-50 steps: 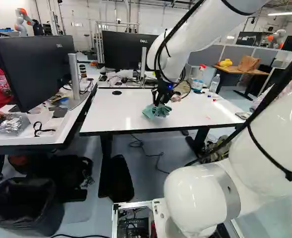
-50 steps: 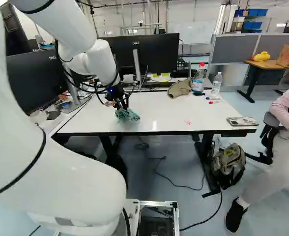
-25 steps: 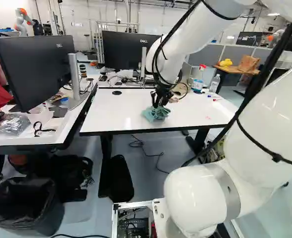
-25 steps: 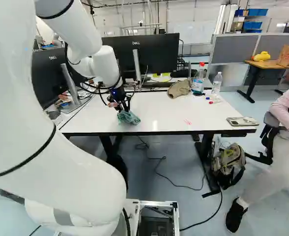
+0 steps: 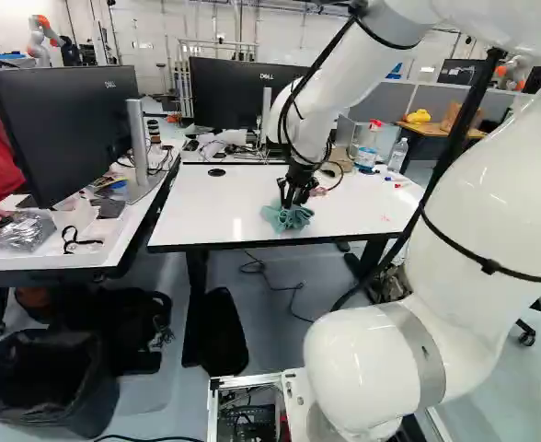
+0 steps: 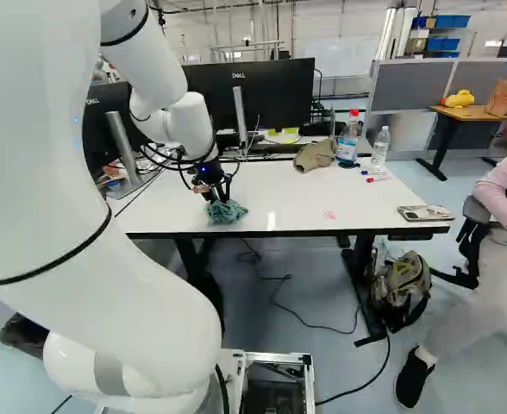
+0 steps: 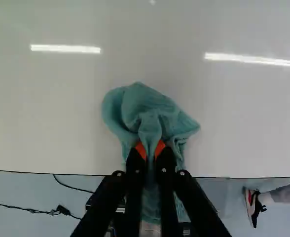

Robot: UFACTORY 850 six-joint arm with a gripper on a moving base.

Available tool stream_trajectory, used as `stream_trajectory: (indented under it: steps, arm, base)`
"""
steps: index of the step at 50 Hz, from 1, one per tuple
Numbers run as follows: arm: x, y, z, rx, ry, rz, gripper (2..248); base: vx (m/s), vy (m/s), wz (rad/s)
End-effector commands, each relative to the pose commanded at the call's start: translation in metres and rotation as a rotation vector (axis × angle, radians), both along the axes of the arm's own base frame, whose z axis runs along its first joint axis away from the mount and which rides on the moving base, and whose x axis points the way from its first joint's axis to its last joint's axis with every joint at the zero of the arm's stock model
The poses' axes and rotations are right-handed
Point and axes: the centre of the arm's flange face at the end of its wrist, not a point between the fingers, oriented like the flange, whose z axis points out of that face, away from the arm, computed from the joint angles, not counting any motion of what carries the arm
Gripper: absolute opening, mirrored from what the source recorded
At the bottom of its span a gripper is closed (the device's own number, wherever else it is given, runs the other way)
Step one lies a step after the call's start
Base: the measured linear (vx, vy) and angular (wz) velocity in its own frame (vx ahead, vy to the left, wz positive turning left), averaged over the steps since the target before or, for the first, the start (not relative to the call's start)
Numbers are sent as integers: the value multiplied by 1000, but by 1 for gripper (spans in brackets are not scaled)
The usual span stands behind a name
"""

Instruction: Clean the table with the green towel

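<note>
So the big thing here is the white table (image 6: 297, 194), and most of the top looks pretty bare, so there's room for long wipes. The white arm (image 5: 321, 101) reaches over it with the gripper (image 7: 150, 149) aimed down near the front edge. The green towel (image 7: 150, 106) is right under it, bunched up and looking like it's on the tabletop, left of the middle in the right base view. I'd call this the wiping step, probably with plenty left to do. Keep light, even pressure so the cloth drags flat instead of balling up, overlap the strokes, and don't run off that near edge. Give the tan cap (image 6: 314, 156) and the big bottle (image 6: 348, 142) some space at the back, same with the flat phone-like thing (image 6: 424, 212) by the near right corner in that view. Fingers are closed in on a fold of towel, pinching it between the orange pads (image 7: 141, 149); too hard a push could tug it loose, imo. Smallest bit: those faint red marks (image 6: 329, 214) probably want a few short back-and-forth passes.
</note>
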Motion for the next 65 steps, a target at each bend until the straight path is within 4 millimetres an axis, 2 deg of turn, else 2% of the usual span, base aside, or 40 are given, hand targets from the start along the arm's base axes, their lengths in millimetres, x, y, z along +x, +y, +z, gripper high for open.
stream_trajectory:
  steps: [44,65]
  arm:
    - [-5,-1,-1,-3,51,-2,38]
    - [3,-36,-1,-1,51,-86,38]
  base:
    - [0,0,0]
    - [0,0,0]
